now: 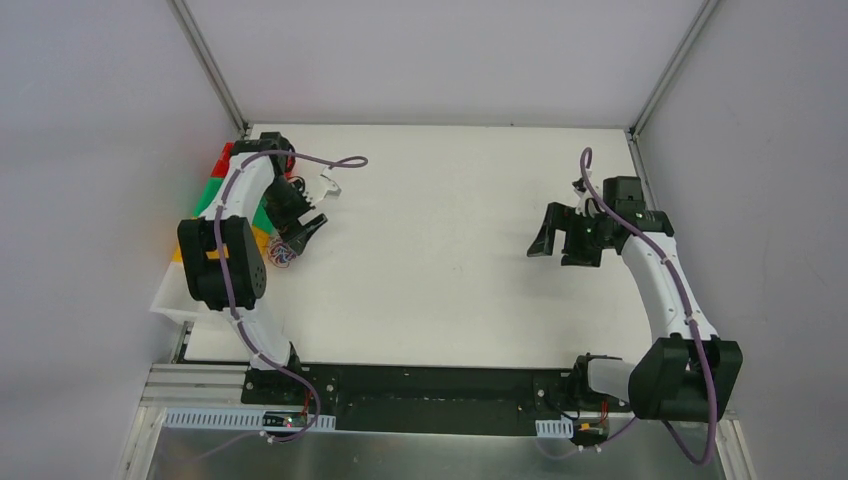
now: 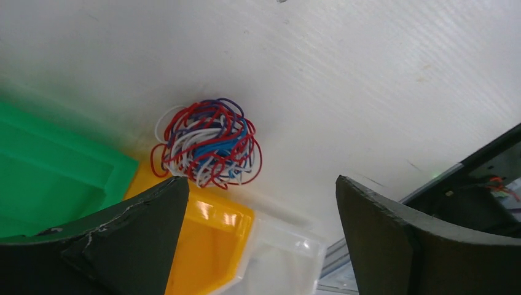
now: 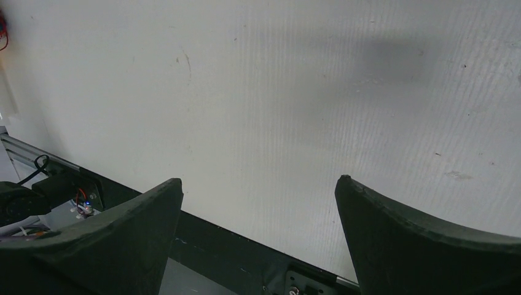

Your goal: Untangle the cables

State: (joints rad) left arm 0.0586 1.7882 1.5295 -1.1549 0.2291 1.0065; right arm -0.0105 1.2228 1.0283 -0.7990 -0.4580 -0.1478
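Observation:
A tangled ball of red, white and blue cables lies on the white table beside the yellow bin; it also shows in the top view. My left gripper is open and empty, hovering just above and beyond the ball; in the left wrist view its jaws stand wide apart with the ball ahead of the left finger. My right gripper is open and empty over bare table at the right, far from the cables; the right wrist view shows table and the black base rail between its jaws.
A row of bins stands along the table's left edge: red, green, yellow and clear white. The black base rail runs along the near edge.

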